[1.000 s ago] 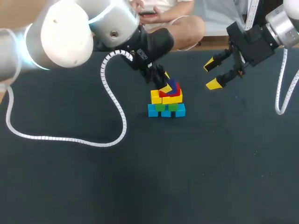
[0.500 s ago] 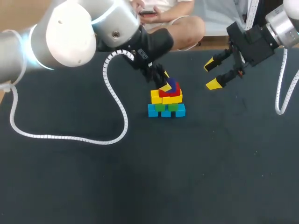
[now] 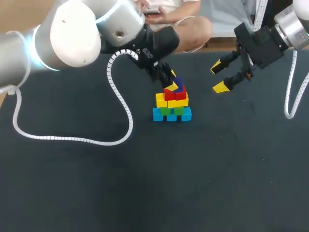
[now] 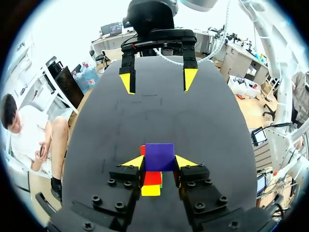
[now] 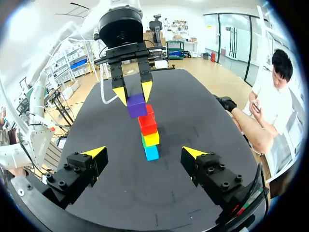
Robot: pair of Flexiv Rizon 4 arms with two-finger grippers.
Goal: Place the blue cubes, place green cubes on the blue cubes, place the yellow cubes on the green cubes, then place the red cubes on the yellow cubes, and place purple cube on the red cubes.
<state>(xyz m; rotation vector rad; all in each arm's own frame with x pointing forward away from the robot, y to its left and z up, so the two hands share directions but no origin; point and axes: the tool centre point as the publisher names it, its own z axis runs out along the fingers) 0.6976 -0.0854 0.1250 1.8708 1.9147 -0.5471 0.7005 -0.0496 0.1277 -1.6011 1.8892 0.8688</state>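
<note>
The left arm [image 3: 72, 34] enters from the upper left of the head view and bends down toward the middle of the table [image 3: 145, 193]. The left gripper [image 3: 170, 83] points down over the stack [image 3: 172, 106], just above frame centre. Its 2 fingers are narrowed onto the purple cube [image 3: 179, 87], 1 yellow tip pressed to each side. The right arm [image 3: 289, 24] sits in the upper right corner. The right gripper [image 3: 221, 76] is raised off the table and angled toward the stack, well apart from it, with its fingers spread wide around nothing.

The left arm's white coiled cable [image 3: 116, 96] loops across the left half of the frame.

The stack has blue cubes [image 3: 172, 116] in a row at the bottom, green cubes [image 3: 172, 110] on them, then yellow cubes [image 3: 172, 102], then red cubes [image 3: 175, 95]. The purple cube is at the very top, right over the red cubes; I cannot tell whether it rests on them. In the left wrist view it fills the gap between the fingers and hides most of the stack beneath.
</note>
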